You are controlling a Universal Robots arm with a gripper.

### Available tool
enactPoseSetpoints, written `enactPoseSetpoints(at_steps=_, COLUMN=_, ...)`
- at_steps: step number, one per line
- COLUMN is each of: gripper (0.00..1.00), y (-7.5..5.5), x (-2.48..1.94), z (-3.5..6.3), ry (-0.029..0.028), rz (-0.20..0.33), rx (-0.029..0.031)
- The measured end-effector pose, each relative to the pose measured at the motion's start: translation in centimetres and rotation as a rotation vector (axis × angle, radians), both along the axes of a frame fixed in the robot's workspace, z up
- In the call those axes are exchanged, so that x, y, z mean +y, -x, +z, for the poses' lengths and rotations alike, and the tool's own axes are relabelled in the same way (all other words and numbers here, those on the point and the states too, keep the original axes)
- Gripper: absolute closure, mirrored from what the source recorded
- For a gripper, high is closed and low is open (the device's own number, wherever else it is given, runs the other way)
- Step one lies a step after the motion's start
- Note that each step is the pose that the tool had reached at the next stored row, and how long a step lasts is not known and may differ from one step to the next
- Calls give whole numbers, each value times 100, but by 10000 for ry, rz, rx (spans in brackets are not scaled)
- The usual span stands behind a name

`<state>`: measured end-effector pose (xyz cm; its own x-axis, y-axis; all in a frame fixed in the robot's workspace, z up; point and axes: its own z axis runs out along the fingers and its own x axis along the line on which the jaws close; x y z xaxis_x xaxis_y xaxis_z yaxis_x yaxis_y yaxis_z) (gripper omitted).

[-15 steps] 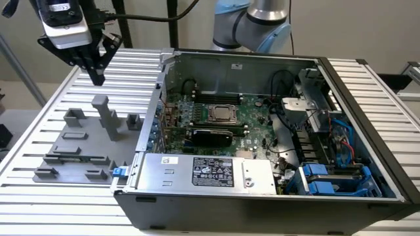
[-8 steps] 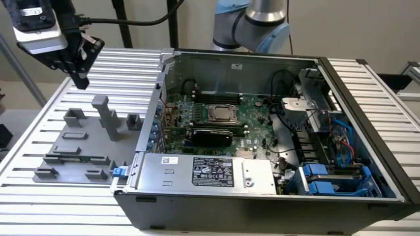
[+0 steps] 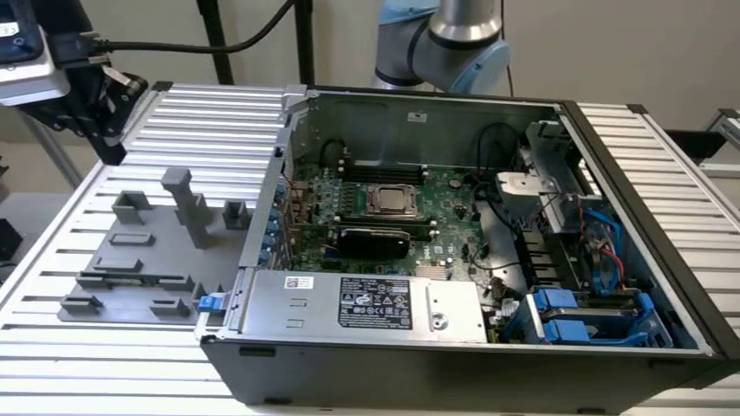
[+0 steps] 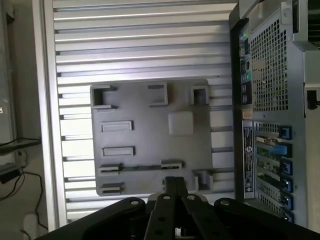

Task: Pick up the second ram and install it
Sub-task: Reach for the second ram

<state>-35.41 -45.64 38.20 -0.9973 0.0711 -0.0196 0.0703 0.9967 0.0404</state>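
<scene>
At the exterior view's left, the black two-fingered gripper (image 3: 113, 154) hangs above and behind the grey plastic fixture (image 3: 237, 260). Its fingers (image 4: 170, 188) are closed together, and I see nothing held between them.

The second ram, a long, thin green circuit-board stick (image 3: 140, 280), stands on its edge in the fixture, with its ends in two slotted grey holders. It should be very light and quite stiff, but its chips and contacts are fragile, and the smooth faces may slip or turn under a weak grip. The good place to take hold seems to be the bare middle, between the holders, across the two flat faces and near the upper edge, with gentle and even pressure.

The fixture also carries several other small holders and a tall grey block (image 3: 185, 208).

To the exterior view's right of the fixture, the open dark metal computer case (image 3: 428, 374) contains a green motherboard (image 3: 445, 227), a silver square processor (image 3: 391, 200), black memory slots (image 3: 386, 174) and blue plastic drive holders (image 3: 566, 331). The stick is not installed there.
</scene>
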Motion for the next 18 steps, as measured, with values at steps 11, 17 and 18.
enactPoseSetpoints(at_steps=11, gripper=100, y=296, x=-92, z=-85, ry=12, rz=13, rx=113)
enactPoseSetpoints(at_steps=17, gripper=100, y=368, x=-92, z=-128, ry=15, rz=261, rx=126)
enactPoseSetpoints(at_steps=18, gripper=100, y=368, x=-92, z=-128, ry=15, rz=260, rx=126)
